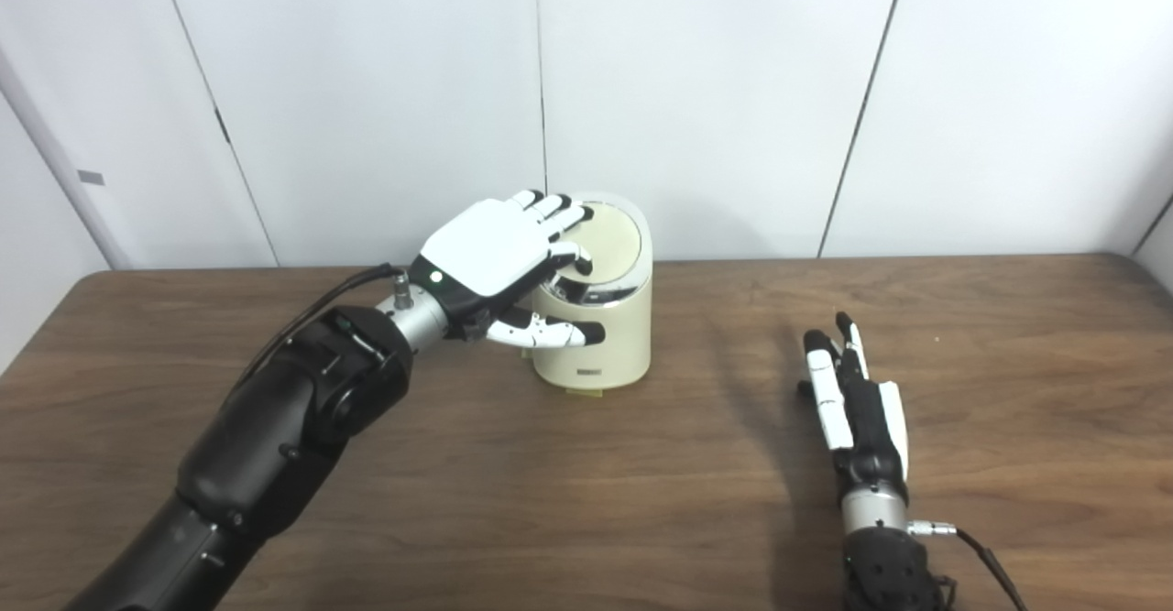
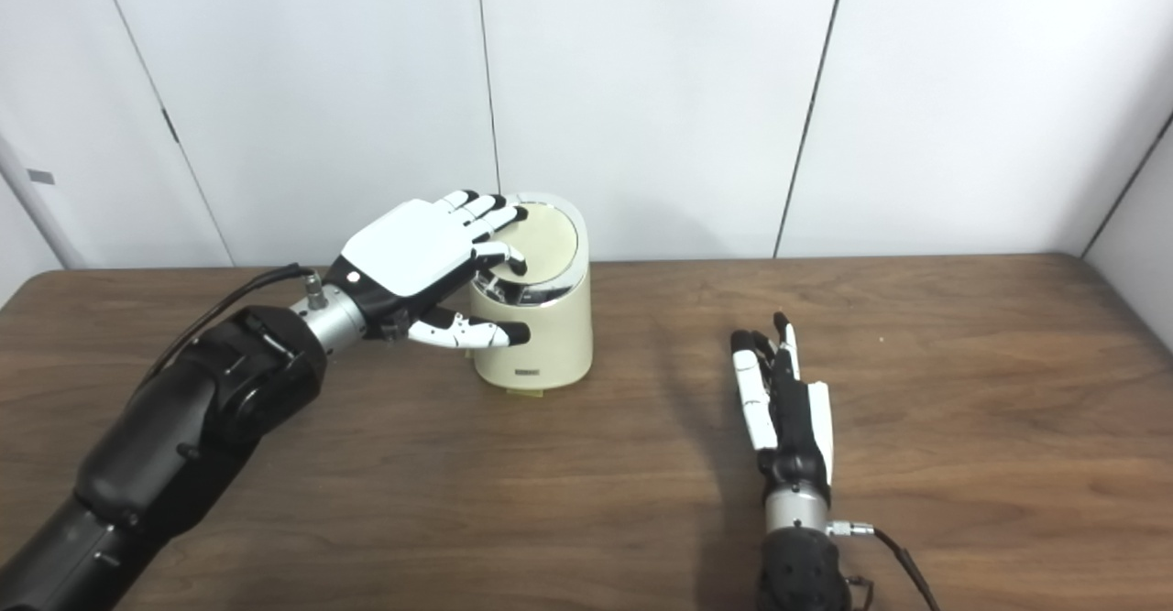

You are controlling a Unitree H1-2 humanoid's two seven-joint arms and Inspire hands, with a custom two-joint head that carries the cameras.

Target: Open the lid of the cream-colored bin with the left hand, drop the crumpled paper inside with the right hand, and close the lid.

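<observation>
A cream-colored bin (image 1: 600, 336) stands upright on the wooden table near the back wall. Its round lid (image 1: 609, 240) lies down flat with a chrome rim around it. My left hand (image 1: 495, 258) hovers palm down over the lid's left part, fingers spread and touching the lid, thumb stretched along the bin's front side. It holds nothing. My right hand (image 1: 857, 400) hovers edge-on above the table to the right of the bin, fingers straight and apart, holding nothing. No crumpled paper shows in either view.
The brown wooden table (image 1: 586, 501) stretches to both sides. A white panelled wall (image 1: 733, 89) rises just behind the bin. A cable (image 1: 990, 565) trails from my right wrist toward the lower edge.
</observation>
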